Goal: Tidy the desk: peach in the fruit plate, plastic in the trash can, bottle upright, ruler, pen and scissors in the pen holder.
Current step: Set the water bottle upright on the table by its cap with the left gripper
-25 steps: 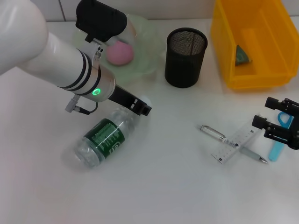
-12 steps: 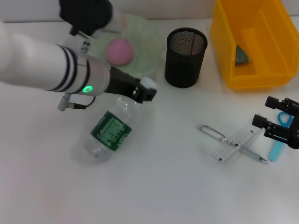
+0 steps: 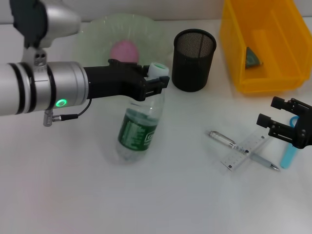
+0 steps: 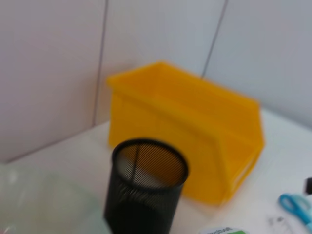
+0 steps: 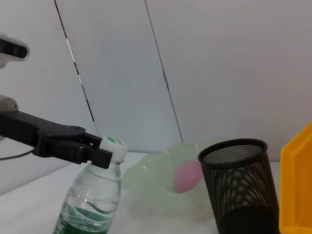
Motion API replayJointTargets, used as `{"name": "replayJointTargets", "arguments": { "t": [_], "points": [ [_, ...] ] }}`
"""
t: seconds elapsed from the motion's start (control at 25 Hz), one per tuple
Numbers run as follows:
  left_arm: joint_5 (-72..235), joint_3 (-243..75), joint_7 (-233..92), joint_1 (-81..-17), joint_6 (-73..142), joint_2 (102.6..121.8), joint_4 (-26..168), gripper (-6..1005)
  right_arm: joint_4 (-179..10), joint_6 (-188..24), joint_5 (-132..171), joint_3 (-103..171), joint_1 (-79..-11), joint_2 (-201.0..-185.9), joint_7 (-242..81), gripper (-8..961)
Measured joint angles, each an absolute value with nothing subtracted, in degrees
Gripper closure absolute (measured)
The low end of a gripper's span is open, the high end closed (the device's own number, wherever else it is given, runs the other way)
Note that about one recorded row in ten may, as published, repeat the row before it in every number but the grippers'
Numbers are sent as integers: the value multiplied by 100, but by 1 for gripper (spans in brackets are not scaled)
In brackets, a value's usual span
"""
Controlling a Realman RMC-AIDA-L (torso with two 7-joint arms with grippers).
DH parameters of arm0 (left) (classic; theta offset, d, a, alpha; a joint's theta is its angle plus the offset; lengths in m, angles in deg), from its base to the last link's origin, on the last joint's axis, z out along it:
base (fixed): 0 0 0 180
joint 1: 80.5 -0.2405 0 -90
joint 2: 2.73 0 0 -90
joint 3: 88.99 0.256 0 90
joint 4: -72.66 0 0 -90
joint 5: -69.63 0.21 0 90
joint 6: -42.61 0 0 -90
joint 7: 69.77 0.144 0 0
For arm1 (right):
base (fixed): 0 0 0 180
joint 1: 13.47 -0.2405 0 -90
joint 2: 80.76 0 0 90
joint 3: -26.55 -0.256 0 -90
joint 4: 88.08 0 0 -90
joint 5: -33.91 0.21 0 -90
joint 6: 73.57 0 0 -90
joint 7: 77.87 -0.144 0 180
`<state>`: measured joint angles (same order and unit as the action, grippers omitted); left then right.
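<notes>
The left claw [image 3: 157, 84] is closed on the neck of the bottle [image 3: 139, 129], which a second ago lay flat and now stands almost upright, base on the surface [image 3: 170, 195]. The right claw [image 3: 287, 124] waits open near the scissors [image 3: 288, 153]. I think only the last tilt upright and release remain for this step.

Clear glossy plastic bottle [image 3: 139, 127]; black mesh pen holder [image 3: 194, 59].

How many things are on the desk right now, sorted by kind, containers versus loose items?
Containers: 3, the fruit plate, the pen holder, the yellow bin.
Stationery: 3, the pen, the ruler, the scissors.
Bottle: 1, held by the left gripper.
Peach: 1.
Green thing in the yellow bin: 1.
Total: 9.
</notes>
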<state>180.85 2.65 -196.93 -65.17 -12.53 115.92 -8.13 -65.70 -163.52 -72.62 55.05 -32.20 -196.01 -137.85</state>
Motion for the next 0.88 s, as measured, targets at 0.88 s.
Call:
{"name": "replayJointTargets", "arguments": {
  "t": [0.88],
  "points": [
    [13987,-2686,-13319,-5681,-3864,11588,4252,559,-6734,-16348,-7252,5499,-3465,-19742,-13827,208]
  ]
}}
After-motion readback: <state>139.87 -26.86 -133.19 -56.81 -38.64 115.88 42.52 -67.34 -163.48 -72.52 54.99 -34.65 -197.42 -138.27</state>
